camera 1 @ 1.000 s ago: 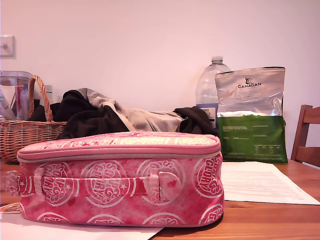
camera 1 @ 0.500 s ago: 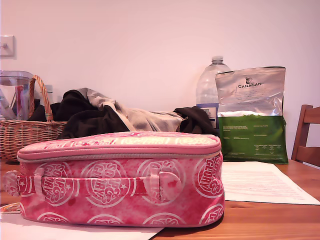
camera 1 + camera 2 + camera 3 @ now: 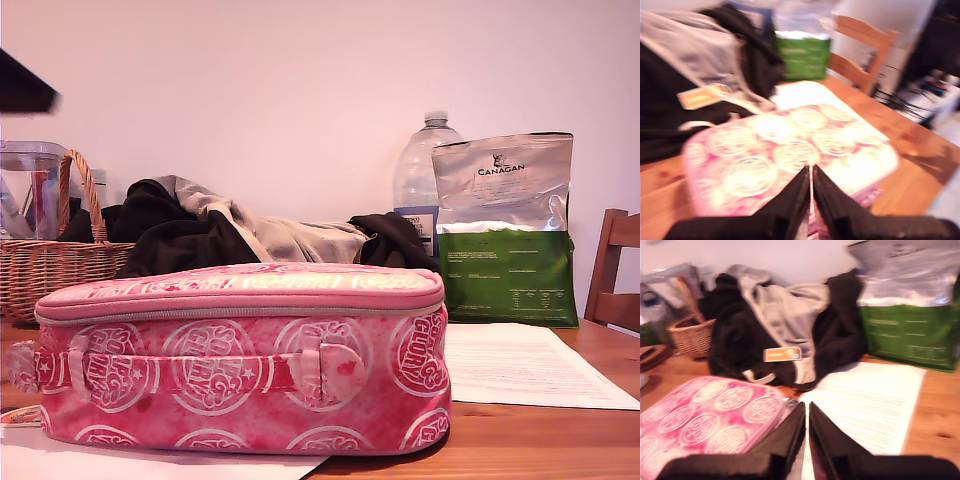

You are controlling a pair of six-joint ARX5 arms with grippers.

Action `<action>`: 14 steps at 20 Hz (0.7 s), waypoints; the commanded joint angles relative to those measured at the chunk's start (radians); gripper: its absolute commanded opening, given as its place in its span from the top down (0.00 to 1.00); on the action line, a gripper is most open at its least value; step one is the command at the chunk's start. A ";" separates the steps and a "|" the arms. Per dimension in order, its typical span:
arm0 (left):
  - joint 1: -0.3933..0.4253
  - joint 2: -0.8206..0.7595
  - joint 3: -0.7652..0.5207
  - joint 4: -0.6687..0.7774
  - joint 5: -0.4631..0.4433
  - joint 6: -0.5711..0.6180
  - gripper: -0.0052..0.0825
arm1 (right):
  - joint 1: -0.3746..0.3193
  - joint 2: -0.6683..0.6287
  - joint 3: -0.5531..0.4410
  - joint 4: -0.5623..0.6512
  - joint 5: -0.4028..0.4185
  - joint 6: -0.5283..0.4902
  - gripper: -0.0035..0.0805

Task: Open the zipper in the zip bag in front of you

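Both grippers (jaws nearly together) hover over pink zip bag (image 3: 240, 355), zipper (image 3: 240, 312) closed.

Plain off-white wall (image 3: 300, 80) behind everything, lit soft and even. The wooden table (image 3: 540, 440) has a warm orange-brown grain. A wooden chair (image 3: 612, 270) sits at the table's edge on the exterior view's right, backrest showing. Cables lie on the pale floor (image 3: 945, 130) past it.

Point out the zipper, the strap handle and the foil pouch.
zipper (image 3: 240, 311), exterior view, middle of the toothed line.
strap handle (image 3: 190, 372), exterior view, middle of the strap.
foil pouch (image 3: 505, 285), exterior view, green lower panel.
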 commanded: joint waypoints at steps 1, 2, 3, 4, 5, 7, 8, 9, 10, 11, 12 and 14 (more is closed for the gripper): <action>-0.027 0.058 -0.011 0.066 0.003 0.009 0.96 | 0.004 0.051 -0.016 0.009 -0.073 -0.002 0.97; -0.047 0.096 -0.010 0.098 0.004 0.031 0.96 | 0.004 0.084 -0.016 0.009 -0.132 -0.005 0.97; -0.066 0.129 -0.006 0.113 0.003 0.076 0.96 | 0.004 0.124 -0.015 0.010 -0.194 -0.005 0.97; -0.083 0.160 -0.004 0.124 0.000 0.120 0.96 | 0.003 0.166 -0.013 0.013 -0.234 -0.019 0.97; -0.097 0.188 -0.003 0.132 0.000 0.147 0.96 | 0.003 0.203 -0.006 0.022 -0.264 -0.028 0.97; -0.120 0.238 -0.003 0.155 0.000 0.186 0.96 | 0.002 0.301 0.024 0.028 -0.319 -0.054 0.97; -0.133 0.256 -0.002 0.168 0.000 0.195 0.96 | 0.000 0.351 0.048 0.027 -0.346 -0.083 0.97; -0.144 0.270 -0.002 0.182 0.000 0.212 0.96 | -0.004 0.401 0.076 0.026 -0.375 -0.154 0.97; -0.153 0.280 -0.002 0.196 -0.001 0.224 0.96 | -0.011 0.455 0.108 0.026 -0.399 -0.232 0.97; -0.161 0.288 -0.002 0.207 -0.006 0.244 0.96 | -0.020 0.506 0.138 0.026 -0.431 -0.351 0.97; -0.167 0.296 -0.002 0.217 -0.023 0.268 0.96 | -0.030 0.562 0.168 0.024 -0.461 -0.477 0.97; -0.172 0.317 -0.002 0.238 -0.041 0.293 0.96 | -0.065 0.680 0.229 0.024 -0.547 -0.592 0.97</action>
